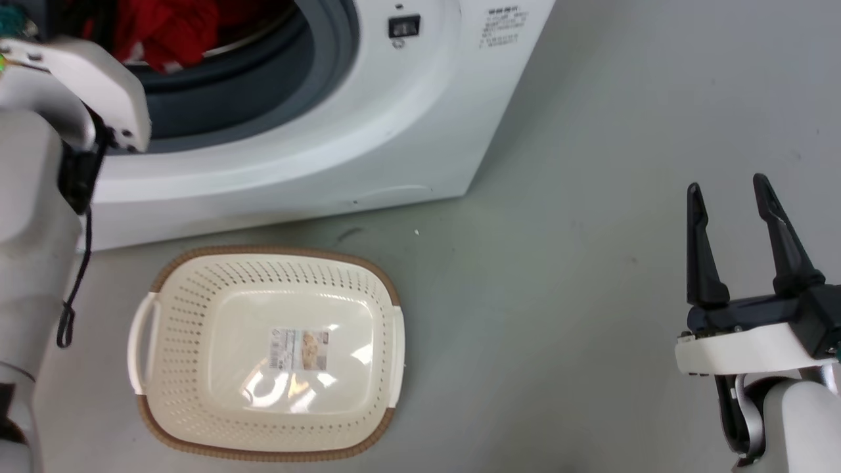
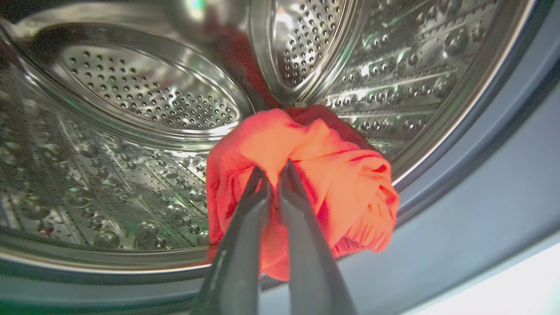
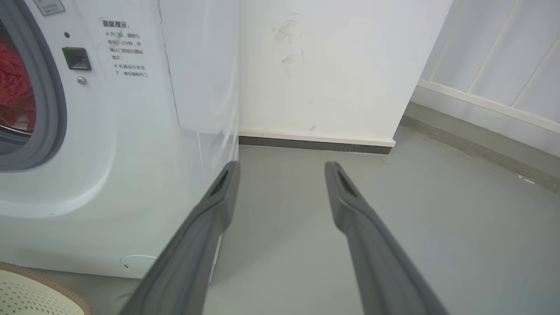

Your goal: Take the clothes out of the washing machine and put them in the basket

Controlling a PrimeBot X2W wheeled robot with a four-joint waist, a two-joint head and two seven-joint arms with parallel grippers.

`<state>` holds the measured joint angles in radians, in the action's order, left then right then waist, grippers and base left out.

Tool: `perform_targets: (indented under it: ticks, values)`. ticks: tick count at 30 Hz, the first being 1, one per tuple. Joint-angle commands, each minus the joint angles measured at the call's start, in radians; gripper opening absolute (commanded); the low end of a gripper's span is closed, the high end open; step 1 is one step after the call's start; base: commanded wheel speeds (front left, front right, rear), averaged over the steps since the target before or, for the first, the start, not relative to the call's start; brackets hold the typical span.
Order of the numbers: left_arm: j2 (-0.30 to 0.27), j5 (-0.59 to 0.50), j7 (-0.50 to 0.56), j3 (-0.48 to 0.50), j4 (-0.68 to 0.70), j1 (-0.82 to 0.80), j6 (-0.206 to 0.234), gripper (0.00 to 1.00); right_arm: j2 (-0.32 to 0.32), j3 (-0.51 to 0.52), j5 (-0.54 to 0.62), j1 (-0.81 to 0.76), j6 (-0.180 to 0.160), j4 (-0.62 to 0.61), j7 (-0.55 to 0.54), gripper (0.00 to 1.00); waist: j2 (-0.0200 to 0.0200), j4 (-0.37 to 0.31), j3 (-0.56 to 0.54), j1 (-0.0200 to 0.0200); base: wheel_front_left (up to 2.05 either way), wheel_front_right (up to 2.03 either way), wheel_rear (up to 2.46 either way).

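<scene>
The white washing machine stands at the top left of the head view with its grey-ringed opening uncovered. Bright red clothes bunch at the lip of the steel drum. In the left wrist view my left gripper is shut on a fold of the red cloth, which hangs over the drum's front edge. The cream basket with its brown rim sits on the floor in front of the machine, holding no clothes. My right gripper hovers open over the floor at the right, with nothing between its fingers.
My pale left forearm with a dangling black cable rises along the left edge towards the opening. A white wall with a dark skirting stands beside the machine. Grey floor spreads between the basket and my right gripper.
</scene>
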<state>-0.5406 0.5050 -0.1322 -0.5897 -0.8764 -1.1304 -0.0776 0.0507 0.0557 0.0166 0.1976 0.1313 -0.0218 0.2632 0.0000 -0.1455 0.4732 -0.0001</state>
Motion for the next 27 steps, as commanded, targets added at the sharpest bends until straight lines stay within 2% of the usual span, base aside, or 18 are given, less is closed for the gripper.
perform_targets:
  ticks: [1, 6, 11, 19, 22, 27]
  values:
    - [0.017, 0.007, -0.044, 0.000, 0.017, 0.045, 0.013, 0.00, -0.001, 0.006, 0.011, -0.022, -0.001, 0.007, 0.002, 1.00, 0.0000, 0.049, -0.094, 0.0001, 0.00, 0.00, 0.00]
    - [0.037, 0.015, -0.110, 0.003, 0.099, 0.149, 0.037, 0.00, -0.001, 0.011, 0.026, -0.056, -0.001, 0.015, 0.002, 1.00, 0.0000, 0.083, -0.175, 0.0001, 0.00, 0.00, 0.00]
    - [0.045, 0.019, -0.128, 0.016, 0.209, 0.243, 0.065, 0.00, -0.001, 0.023, 0.036, -0.083, -0.001, 0.018, 0.002, 1.00, 0.0000, 0.109, -0.231, 0.0001, 0.00, 0.00, 0.00]
    - [0.001, 0.015, -0.135, 0.055, 0.500, 0.461, 0.137, 0.00, -0.001, 0.047, 0.038, -0.117, -0.001, 0.026, 0.002, 1.00, 0.0000, 0.145, -0.309, 0.0001, 0.00, 0.00, 0.00]
    - [0.015, 0.061, -0.134, 0.088, 0.608, 0.558, 0.157, 0.00, -0.001, 0.055, 0.039, -0.128, -0.001, 0.028, 0.002, 1.00, 0.0000, 0.159, -0.328, 0.0001, 0.00, 0.00, 0.00]
    - [0.015, 0.087, -0.131, 0.085, 0.738, 0.702, 0.205, 0.00, -0.001, 0.063, 0.027, -0.134, -0.001, 0.023, 0.002, 1.00, 0.0000, 0.169, -0.337, 0.0001, 0.00, 0.00, 0.00]
